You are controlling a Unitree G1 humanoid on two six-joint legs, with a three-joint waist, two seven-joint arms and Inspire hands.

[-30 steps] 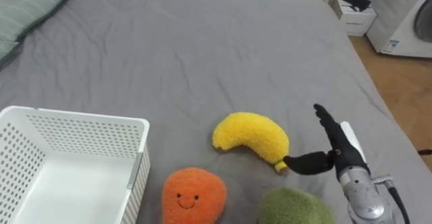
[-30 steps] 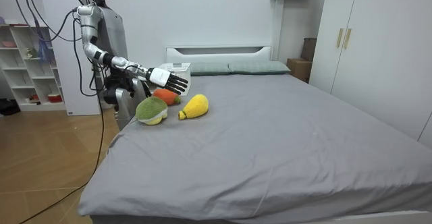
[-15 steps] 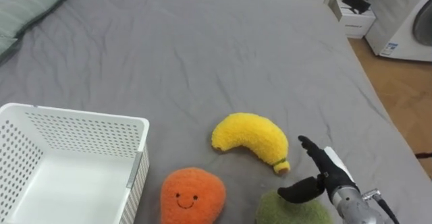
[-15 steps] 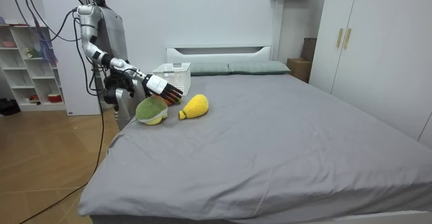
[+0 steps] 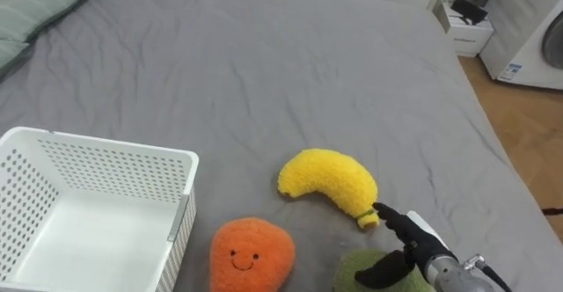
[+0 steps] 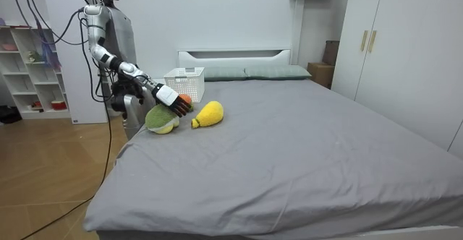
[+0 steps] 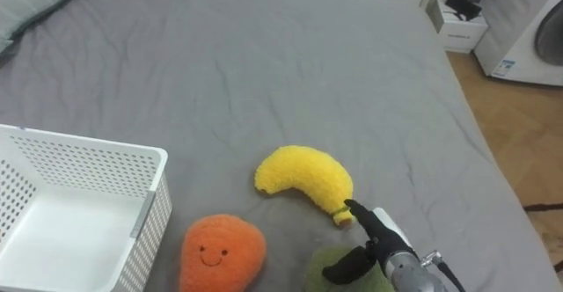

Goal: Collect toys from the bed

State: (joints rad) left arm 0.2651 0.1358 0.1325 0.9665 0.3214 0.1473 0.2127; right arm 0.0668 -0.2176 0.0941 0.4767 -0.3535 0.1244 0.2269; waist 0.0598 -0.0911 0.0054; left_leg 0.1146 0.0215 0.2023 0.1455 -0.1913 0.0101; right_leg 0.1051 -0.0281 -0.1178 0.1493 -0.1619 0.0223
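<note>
R hand (image 5: pixel 415 250) fingers spread, unclenched | above green plush (image 5: pixel 369 261) | banana (image 5: pixel 327 179) tip beside fingertips

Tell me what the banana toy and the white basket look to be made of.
Banana toy: probably soft plush fabric; its yellow surface is fuzzy and matte with a rounded, stuffed shape.
Basket: apparently rigid plastic, smooth and white; its thin straight walls are pierced by even rows of small holes.

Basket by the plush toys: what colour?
The basket is white, with perforated walls. It shows best in the left eye view.
</note>
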